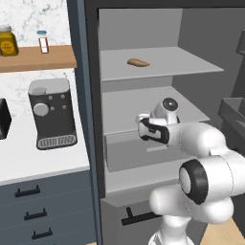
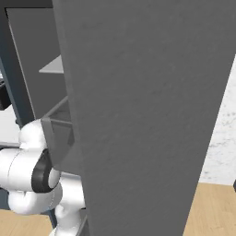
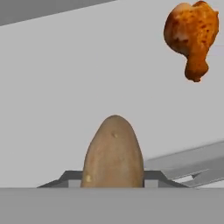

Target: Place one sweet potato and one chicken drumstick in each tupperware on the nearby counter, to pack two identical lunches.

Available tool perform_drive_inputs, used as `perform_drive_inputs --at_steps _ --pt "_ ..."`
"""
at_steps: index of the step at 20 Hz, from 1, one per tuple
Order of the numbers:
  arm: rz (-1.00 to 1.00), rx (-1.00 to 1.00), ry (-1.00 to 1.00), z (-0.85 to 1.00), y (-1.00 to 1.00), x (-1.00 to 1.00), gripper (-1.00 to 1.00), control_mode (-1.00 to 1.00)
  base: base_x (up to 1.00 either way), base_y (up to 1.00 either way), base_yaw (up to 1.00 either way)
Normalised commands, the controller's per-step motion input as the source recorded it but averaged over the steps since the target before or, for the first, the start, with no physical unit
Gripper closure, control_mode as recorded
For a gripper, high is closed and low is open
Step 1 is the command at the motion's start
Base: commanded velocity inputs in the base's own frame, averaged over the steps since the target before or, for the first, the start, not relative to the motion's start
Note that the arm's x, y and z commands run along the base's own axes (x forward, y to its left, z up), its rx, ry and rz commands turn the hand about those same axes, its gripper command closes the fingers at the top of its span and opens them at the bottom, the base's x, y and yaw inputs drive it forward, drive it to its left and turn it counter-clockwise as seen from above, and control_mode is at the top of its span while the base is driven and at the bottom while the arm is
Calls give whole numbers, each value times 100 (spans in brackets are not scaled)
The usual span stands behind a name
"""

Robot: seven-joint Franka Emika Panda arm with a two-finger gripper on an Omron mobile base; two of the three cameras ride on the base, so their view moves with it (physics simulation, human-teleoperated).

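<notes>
Sweet potato [image 3: 113, 153] sits end-on between your jaws, which look clenched on it inside the fridge; a drumstick [image 3: 192, 37] lies beyond on the shelf [image 3: 65, 87], well apart, likely for a later trip.

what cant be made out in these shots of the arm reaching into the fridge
- Grip: in the hand view the tool tips show on either side of the sweet potato, but a firm grip can't be confirmed.
- Sweet potato's near end: hidden behind the grey band across the bottom of the hand view.
- Fridge interior: in the right base view the grey door panel blocks it.
- Item on the top shelf: too small in the left base view to identify.
</notes>
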Motion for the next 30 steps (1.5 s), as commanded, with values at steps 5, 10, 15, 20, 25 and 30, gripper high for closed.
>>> perform_drive_inputs --at_steps 5,10,15,20,25,30 --pt "0 0 1 92 0 -96 100 -100 0 0 0" --pt "0 0 3 83 0 -100 100 -100 0 0 0" --pt "0 0 0 0 0 -20 100 100 -80 3 1" --pt "0 0 0 0 0 0 100 100 -92 56 11" --pt "0 0 0 0 0 0 100 100 -8 100 5" --pt "0 0 0 0 0 0 100 100 32 100 0"
